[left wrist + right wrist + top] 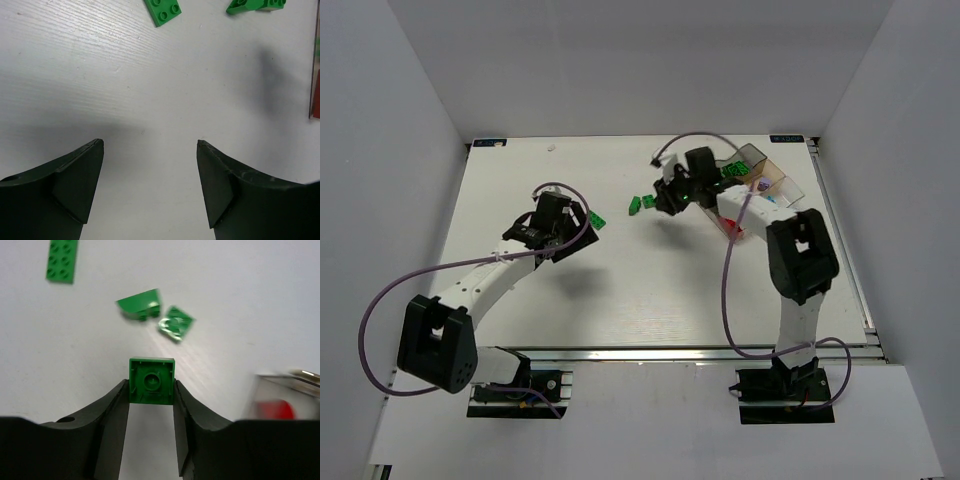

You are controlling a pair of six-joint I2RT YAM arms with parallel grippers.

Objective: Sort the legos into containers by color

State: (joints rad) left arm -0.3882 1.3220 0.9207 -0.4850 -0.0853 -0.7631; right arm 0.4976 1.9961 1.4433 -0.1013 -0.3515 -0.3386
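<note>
Right pincer (150, 386) is pinching 1 green brick (151, 374) between its 2 fingertips. The brick's hollow underside faces the wrist camera, and the brick is held clear above the white counter (620, 290). In the top view this pincer sits just left of the tray (788, 180), toward the tray's far end. The tray is clear smoky plastic, split into compartments, and lies on the right part of the counter. Green pieces (733, 170) show in its far-left compartment and red pieces (735, 232) at its near end. The contents of the middle compartments are too small to tell. The right wrist view catches a blurred tray corner at its right edge with something red inside. Left of the tray, 2 green bricks (157, 312) lie loose on the counter, close together: 1 tilted with a sloped face up, the other small and square. Whether they touch cannot be told. Farther left of the tray, 1 flat green plate (62, 260) lies alone, studs up in 2 rows. Left pincer (150, 145) is spread wide with nothing between its fingers (80, 180), over bare counter, well left of the tray. In the top view the plate lies just beside this pincer, on its tray-ward side. The left wrist view shows a thin strip of tray wall at its right edge.
</note>
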